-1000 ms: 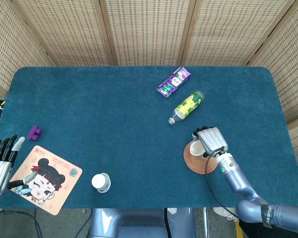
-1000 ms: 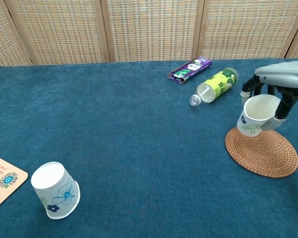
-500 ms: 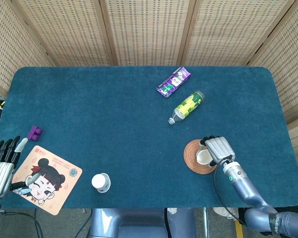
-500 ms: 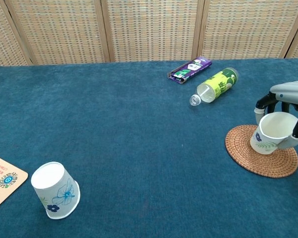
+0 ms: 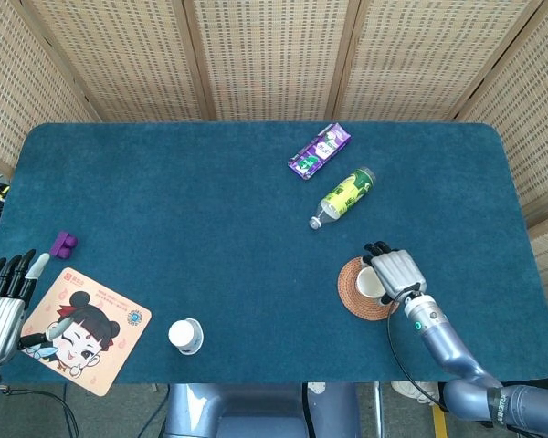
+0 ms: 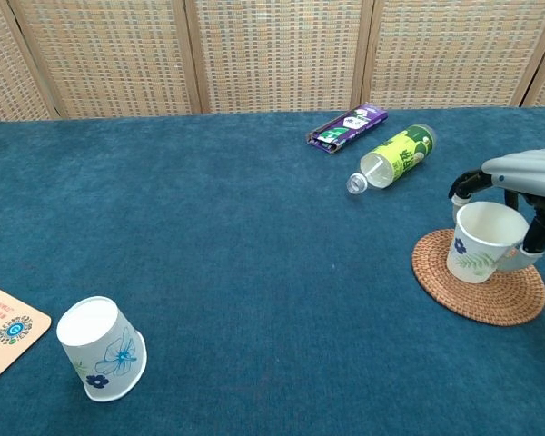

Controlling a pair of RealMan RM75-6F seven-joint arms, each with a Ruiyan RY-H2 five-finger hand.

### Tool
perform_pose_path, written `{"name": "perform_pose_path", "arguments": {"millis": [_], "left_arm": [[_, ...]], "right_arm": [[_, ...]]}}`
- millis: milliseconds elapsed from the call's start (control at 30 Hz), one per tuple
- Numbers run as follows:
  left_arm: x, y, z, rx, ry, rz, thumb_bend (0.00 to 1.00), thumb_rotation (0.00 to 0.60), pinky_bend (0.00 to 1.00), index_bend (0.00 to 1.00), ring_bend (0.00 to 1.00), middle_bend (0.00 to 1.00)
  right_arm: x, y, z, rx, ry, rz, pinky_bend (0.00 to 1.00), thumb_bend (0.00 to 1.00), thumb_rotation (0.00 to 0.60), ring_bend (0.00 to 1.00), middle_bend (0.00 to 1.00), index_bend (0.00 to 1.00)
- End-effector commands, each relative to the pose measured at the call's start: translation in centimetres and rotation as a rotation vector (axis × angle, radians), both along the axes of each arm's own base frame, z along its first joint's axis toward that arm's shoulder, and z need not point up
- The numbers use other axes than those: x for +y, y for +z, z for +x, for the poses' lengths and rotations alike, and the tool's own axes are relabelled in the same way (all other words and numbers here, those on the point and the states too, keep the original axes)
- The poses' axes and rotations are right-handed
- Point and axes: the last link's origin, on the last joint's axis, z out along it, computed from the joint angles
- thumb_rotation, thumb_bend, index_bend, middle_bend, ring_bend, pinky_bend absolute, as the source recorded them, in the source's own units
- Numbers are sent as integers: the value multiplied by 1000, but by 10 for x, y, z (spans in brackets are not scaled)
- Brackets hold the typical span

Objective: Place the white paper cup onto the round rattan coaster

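A white paper cup (image 6: 480, 241) with a blue flower print stands upright, mouth up, on the round rattan coaster (image 6: 477, 295) at the right of the table. My right hand (image 6: 525, 182) arches over the cup, with fingers behind its rim and the thumb against its right side, letting go of it. From the head view the cup (image 5: 369, 285) shows as a white circle on the coaster (image 5: 352, 290), half under my right hand (image 5: 395, 271). My left hand (image 5: 2, 301) hovers off the table's left edge, fingers spread, holding nothing.
A second flower-print paper cup (image 6: 103, 348) stands upside down near the front left. A green-labelled bottle (image 6: 395, 156) lies on its side beside a purple packet (image 6: 348, 126) at the back. A cartoon mat (image 5: 84, 328) and a purple block (image 5: 65, 244) sit at the left.
The right hand carried the tilted cup from above the coaster's left edge over the coaster and lowered it; the cup now stands upright on it. The left hand stayed put.
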Motion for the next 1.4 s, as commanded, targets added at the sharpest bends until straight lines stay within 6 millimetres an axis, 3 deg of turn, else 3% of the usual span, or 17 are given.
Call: {"name": "perform_pose_path", "arguments": {"millis": [33,200,267,400,467,767,967,1400], "left_arm": [[0,0,0,0,-1,0,85,0,0,0,0,0],[0,0,1,-1,-1,1,85,0,0,0,0,0],[0,0,1,-1,-1,2,85,0,0,0,0,0],[0,1,1,-1,-2,1,84,0,0,0,0,0],[0,1,0,-2,-2,3,85,0,0,0,0,0],[0,2,1,-4,-3,8,84,0,0,0,0,0],[-1,1,0,-15,2,9,86,0,0,0,0,0],[-1,2,1,-1,-7,15,85,0,0,0,0,0]], "right_arm": [[0,1,-1,14,1,-7,348,31,600,50,74,315],[2,4,-5,36,-24,-5,296,31,600,0,1,256],[4,5,-7,49,-34,-1,241,31,600,0,0,234],[6,10,-11,87,-52,-6,39,30,600,0,0,174],[8,15,-13,94,-70,-20,1,31,600,0,0,138],[21,42,-19,-17,-61,-210,0,30,600,0,0,23],[63,62,-43,-168,-5,-345,0,31,600,0,0,0],[108,74,-62,-244,77,-429,0,30,600,0,0,0]]}}
